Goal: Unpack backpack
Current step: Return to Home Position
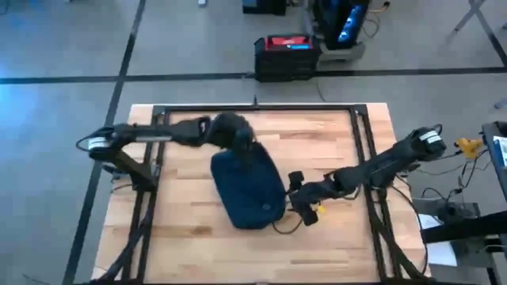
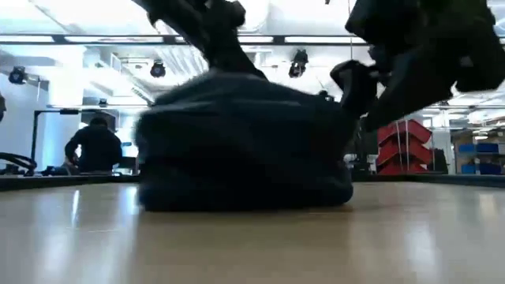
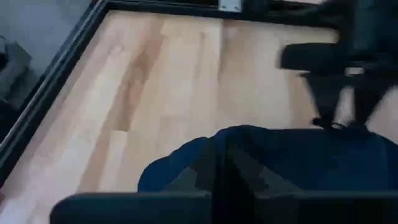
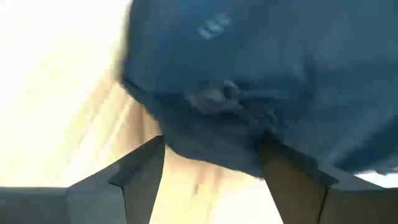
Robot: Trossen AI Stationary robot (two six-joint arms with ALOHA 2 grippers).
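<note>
One backpack [image 1: 248, 190] is seen, laid flat near the middle of the wooden surface [image 1: 182, 237], a place judged to have been chosen so that it can be reached by both arms. No opening is visible in it from above, and nothing taken out of it can be made out beside it. Two arms are counted, each with one gripper, and they are set at different sides of the bag. The left gripper [image 1: 245, 149] is held over the backpack's far end, and its fingers [image 3: 233, 168] appear to be pressed together, with fabric seen pinched between them. The right gripper [image 1: 296, 198] is placed just beside the backpack's right edge, low over the surface. Its fingers [image 4: 140, 171] are spread wide, with the bag's rounded edge seen just beyond the gap and nothing gripped. This spread is judged to suit a withdrawal, since the arm could be drawn back without the fabric being dragged along. With both grippers so close to the bag, a snag on a strap or fold is judged the main risk when they are lifted away. Beyond the surface, one person [image 2: 95, 148] is seen in the room, well apart from the arms, and one black-and-red case [image 1: 287, 54] is seen on the floor.
</note>
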